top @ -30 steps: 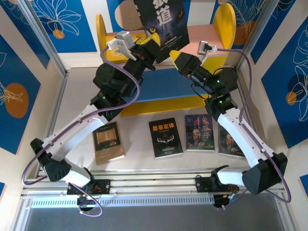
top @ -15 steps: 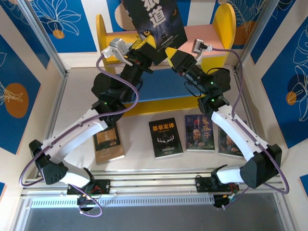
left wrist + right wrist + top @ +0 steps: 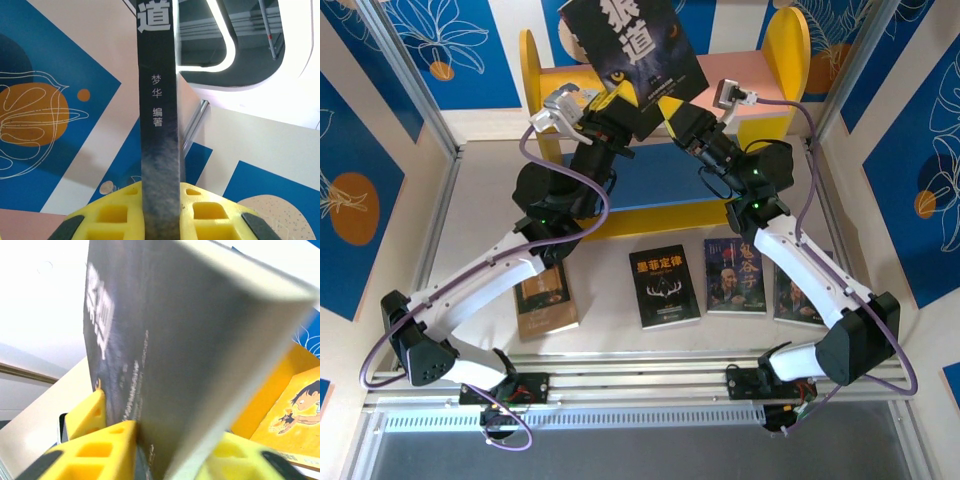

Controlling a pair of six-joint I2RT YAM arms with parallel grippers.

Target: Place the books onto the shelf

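Observation:
A black book (image 3: 630, 45) with white Chinese title is held upright above the shelf (image 3: 788, 50), tilted to the left. My left gripper (image 3: 620, 103) is shut on its lower left edge, my right gripper (image 3: 678, 115) is closing on its lower right. The spine (image 3: 159, 125) rises between the left gripper's (image 3: 161, 215) yellow fingers. The cover (image 3: 190, 340) stands between the right gripper's (image 3: 165, 455) fingers. On the table in front lie a brown book (image 3: 545, 293), a black book (image 3: 664, 285) and two dark books (image 3: 736, 275) (image 3: 798, 295), the last partly under the right arm.
The shelf has a pink board (image 3: 740, 70) at the back and a blue board (image 3: 660, 175) in front, partly hidden by both arms. A yellow cartoon-cover book (image 3: 300, 410) lies by a yellow side panel (image 3: 270, 395). Blue patterned walls close in both sides.
Both grippers have shifted left with the black book, which now tilts more to the left. The books on the table have not moved.

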